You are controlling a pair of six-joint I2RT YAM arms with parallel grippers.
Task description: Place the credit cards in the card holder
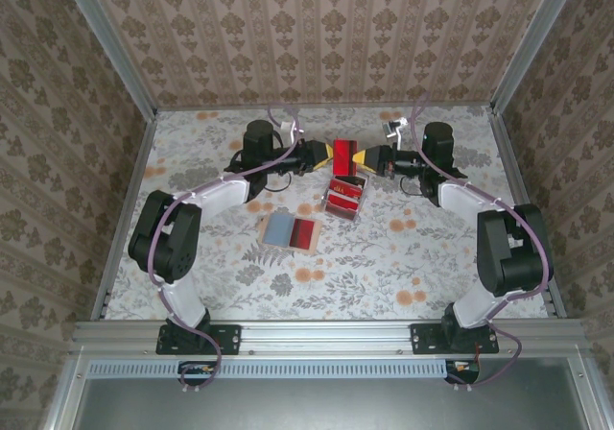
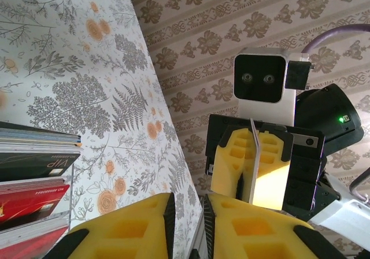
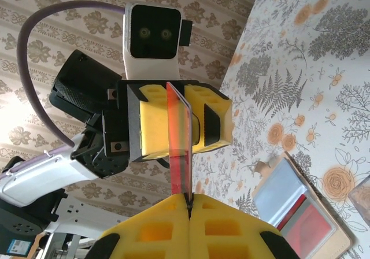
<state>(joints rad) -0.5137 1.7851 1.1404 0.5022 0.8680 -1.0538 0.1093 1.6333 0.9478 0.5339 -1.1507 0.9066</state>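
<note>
Looking at a thin glossy red plastic card up in the air between both arms, over the far middle of the floral-print worktop. Seen nearly edge-on from the right wrist, flat and stiff. Pinched along 1 edge by the right hand, chunky yellow foam-looking pads fully closed on it. Other end just off to one side of the gap between the 2 yellow pads of the left hand, spread just a little, wider than the card's thickness; no telling about real contact there.

Below that, on the worktop: a clear plastic box of shiny red and black cards. Near the box, toward the left arm's side and a bit closer to the bases, the tan leather-like card holder, lying open and flat, 1 half a pale grey-blue pocket, the other half showing red, thin tan border round the edge.
</note>
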